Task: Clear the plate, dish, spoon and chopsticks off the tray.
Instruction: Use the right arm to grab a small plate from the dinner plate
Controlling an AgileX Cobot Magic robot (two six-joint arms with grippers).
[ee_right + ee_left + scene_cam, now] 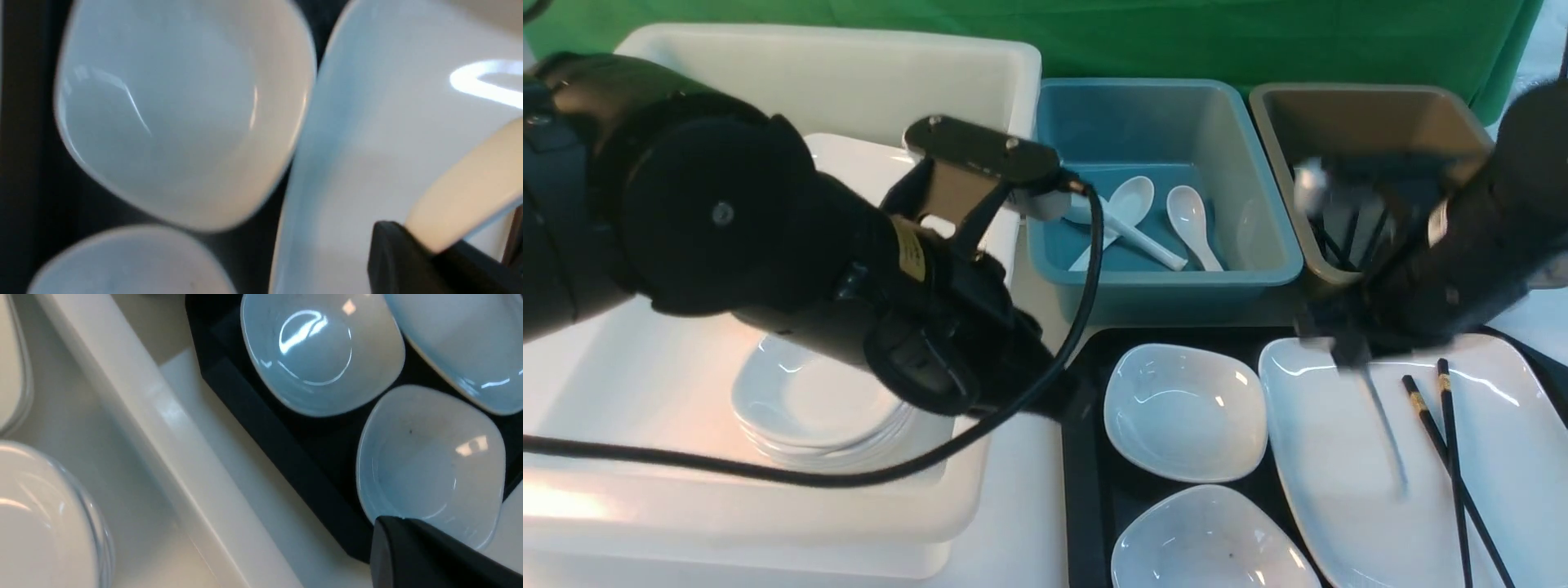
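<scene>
The black tray point(1086, 490) holds two small white dishes, one far point(1184, 412) and one near point(1209, 543), and the large white plate point(1421, 457). The black chopsticks point(1454, 457) lie across the plate. My right gripper point(1343, 347) hovers blurred over the plate's far left corner. In the right wrist view a black finger point(400, 261) pinches a cream curved handle, the spoon point(461, 196), above the plate point(367, 143). My left arm reaches to the tray's left edge, and its jaws are hidden in the front view. One left finger point(416, 555) shows over the near dish point(429, 465).
A big white bin point(980, 65) on the left holds a stack of white dishes point(817, 408). A teal bin point(1266, 269) with white spoons stands behind the tray. A brown bin point(1364, 98) with chopsticks is at the back right. The left arm's cable hangs in front.
</scene>
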